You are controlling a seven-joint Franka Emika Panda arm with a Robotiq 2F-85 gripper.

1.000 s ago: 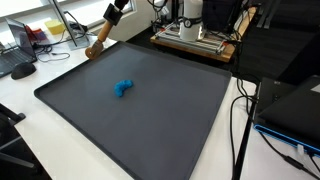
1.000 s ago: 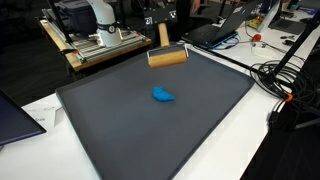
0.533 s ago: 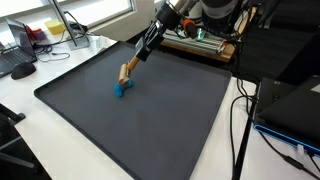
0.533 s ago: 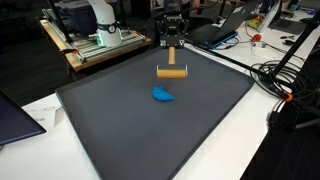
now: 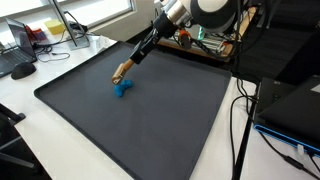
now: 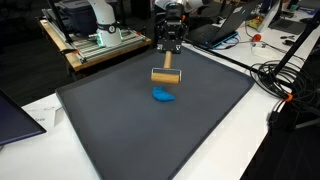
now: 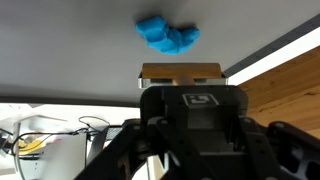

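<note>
Your gripper (image 6: 168, 47) is clamped down on the stem of a light wooden roller with a short handle (image 6: 165, 75). The jaws are only about half closed, stopped by the handle. In both exterior views the roller (image 5: 122, 70) hangs below the fingers with its barrel lying crosswise, out over the large dark grey raised-edge mat (image 6: 130, 135).

The bright blue lump of soft dough (image 6: 163, 96) lies on the mat near its middle, on the half closer to the arm's base. It's just beside the roller, on the side facing away from the gripper. The second exterior view and the wrist view show a strip of bare mat between the roller and the blue lump (image 5: 122, 88), so they're not touching (I can't tell whether the barrel rests on the mat or floats just above it).

In the wrist view the blue lump (image 7: 167, 35) is at top centre, with the wooden barrel (image 7: 180, 73) directly under it in the picture. The gripper (image 7: 190, 100) body fills the lower half.

The mat sits on a white table (image 5: 50, 70). Black cables (image 6: 285, 85) trail along one side of it. A plywood platform (image 6: 100, 50) carries the arm's base behind the far edge.
</note>
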